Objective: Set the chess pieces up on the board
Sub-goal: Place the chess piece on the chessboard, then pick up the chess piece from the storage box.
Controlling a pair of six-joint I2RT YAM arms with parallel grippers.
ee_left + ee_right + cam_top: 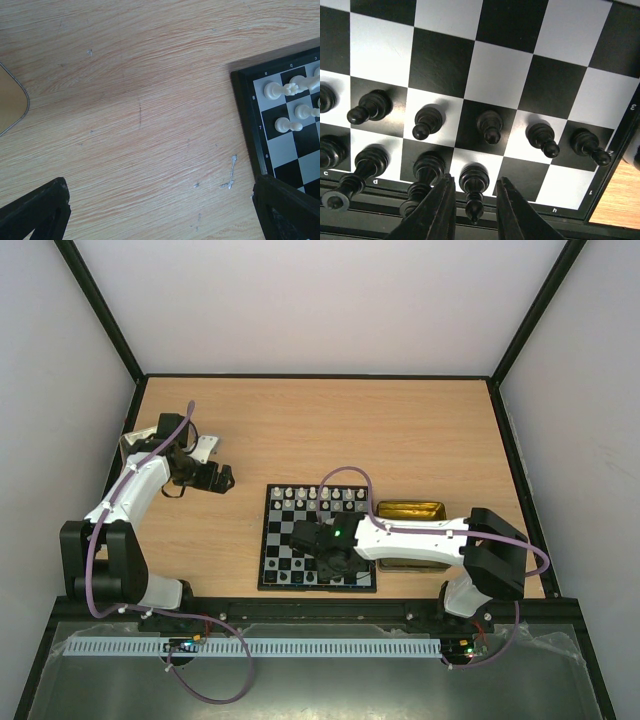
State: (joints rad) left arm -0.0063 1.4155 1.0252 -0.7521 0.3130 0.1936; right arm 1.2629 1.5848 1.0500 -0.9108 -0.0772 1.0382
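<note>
Right wrist view shows the right gripper [475, 178] down low over the near edge of the board [500, 75]. Its two fingers stand only a little way apart, with one black piece [472, 192] right between them. It is hard to tell if the fingers press on that piece or just stand beside it. The piece stands up on a square in the back row, and a row of black pawns [490, 125] stands just past it. A tall black piece [427, 170] stands just beside one finger, and this is the main worry. If the fingers spread too far, or the arm slides sideways as it goes up, that finger could bump the tall piece and tip it into the others. If a finger sticks to the small piece as the arm lifts, the piece could fall over or slide off its square. Going straight up looks like the safe way. In the top view, the white pieces [320, 496] stand in their rows on the far side of the board, and a gold tin [410, 510] sits just beside it. The left gripper [215, 478] hangs over the bare table [125, 125] near a far corner of the board, jaws spread wide and holding nothing, so it should cause no trouble there.
</note>
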